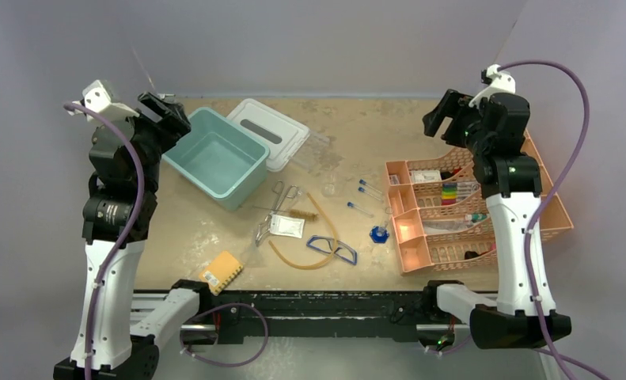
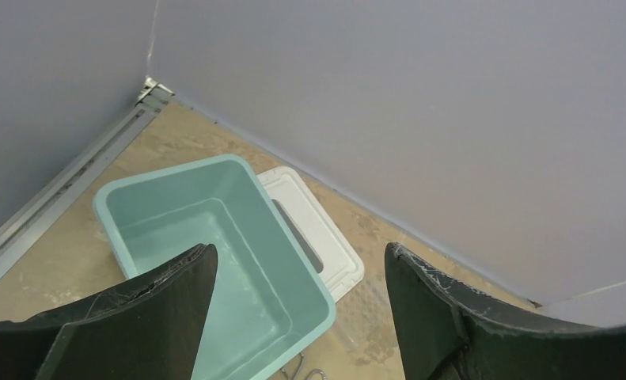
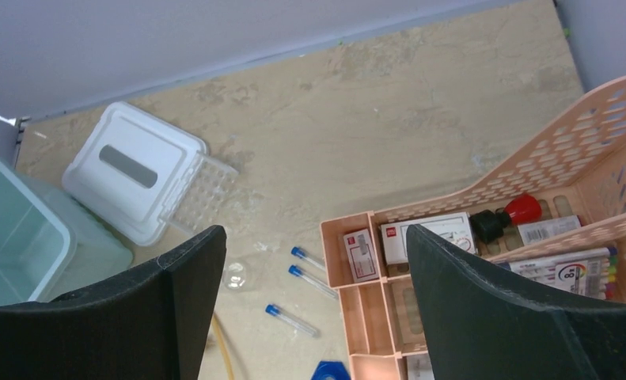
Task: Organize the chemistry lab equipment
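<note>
Left gripper hangs wide open and empty over the teal bin; right gripper likewise, near the peach organiser. Scissors, white packet, tubing and glasses lie mid-table (test tubes beside the organiser)

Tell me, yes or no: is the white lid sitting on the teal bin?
No, the white lid lies beside the teal bin, whose top is open.
</note>
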